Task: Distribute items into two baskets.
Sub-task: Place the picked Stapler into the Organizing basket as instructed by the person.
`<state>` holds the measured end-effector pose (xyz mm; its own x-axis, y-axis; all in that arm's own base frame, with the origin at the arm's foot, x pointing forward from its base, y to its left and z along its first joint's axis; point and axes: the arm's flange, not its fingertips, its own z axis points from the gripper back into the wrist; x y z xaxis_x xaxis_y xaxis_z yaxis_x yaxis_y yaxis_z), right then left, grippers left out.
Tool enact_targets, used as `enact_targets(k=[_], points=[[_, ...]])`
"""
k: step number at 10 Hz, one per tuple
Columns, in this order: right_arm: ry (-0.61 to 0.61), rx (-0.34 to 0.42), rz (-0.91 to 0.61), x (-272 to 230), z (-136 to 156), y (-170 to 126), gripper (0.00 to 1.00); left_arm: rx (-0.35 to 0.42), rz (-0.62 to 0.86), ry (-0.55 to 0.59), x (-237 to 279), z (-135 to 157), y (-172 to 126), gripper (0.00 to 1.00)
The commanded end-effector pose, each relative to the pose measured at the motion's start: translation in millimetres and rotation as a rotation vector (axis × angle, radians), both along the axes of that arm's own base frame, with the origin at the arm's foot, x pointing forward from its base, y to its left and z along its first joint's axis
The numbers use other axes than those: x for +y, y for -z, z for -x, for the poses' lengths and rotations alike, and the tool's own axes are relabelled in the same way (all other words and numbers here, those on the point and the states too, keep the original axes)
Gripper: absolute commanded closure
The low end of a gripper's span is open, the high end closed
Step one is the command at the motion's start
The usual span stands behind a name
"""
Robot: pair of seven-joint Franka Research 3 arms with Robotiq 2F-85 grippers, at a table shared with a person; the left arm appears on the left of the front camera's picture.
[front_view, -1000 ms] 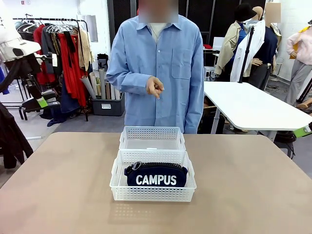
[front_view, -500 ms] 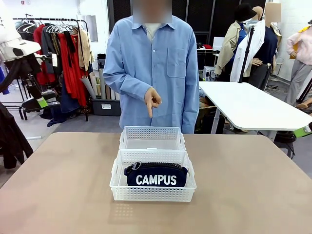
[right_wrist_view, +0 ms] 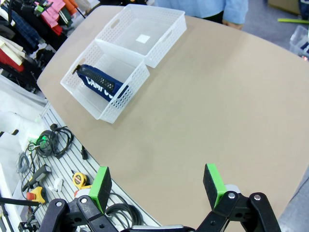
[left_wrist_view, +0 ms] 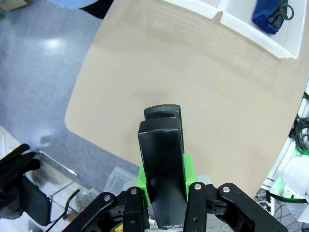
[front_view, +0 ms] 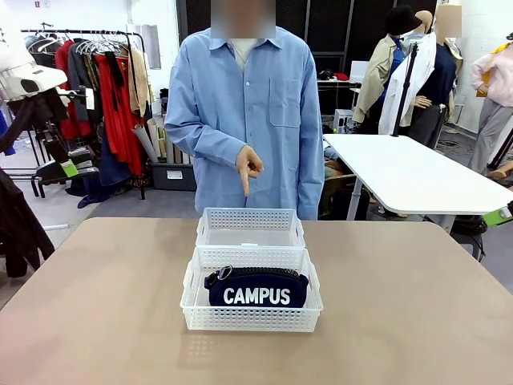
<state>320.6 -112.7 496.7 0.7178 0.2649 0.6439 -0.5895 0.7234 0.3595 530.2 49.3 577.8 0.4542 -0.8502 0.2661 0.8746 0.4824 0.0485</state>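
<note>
Front view: navy "CAMPUS" pouch (front_view: 256, 289), zipped, in near basket (front_view: 251, 318).

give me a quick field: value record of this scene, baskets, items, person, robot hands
near basket: holds the CAMPUS pouch
far basket: touching the near one, no item seen inside
stapler: black, clamped in the left hand, off the table edge
right hand: open, holding nothing, above the table
person: standing at the far side, person's hand pointing down toward the far basket
</note>
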Motion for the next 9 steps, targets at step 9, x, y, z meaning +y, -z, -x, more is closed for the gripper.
enact_targets(k=[9], points=[[0.002, 0.003, -0.006, 0, 0, -2, 0.00, 0.019, -0.024, 0.281, -84, -39, 18, 1.00]])
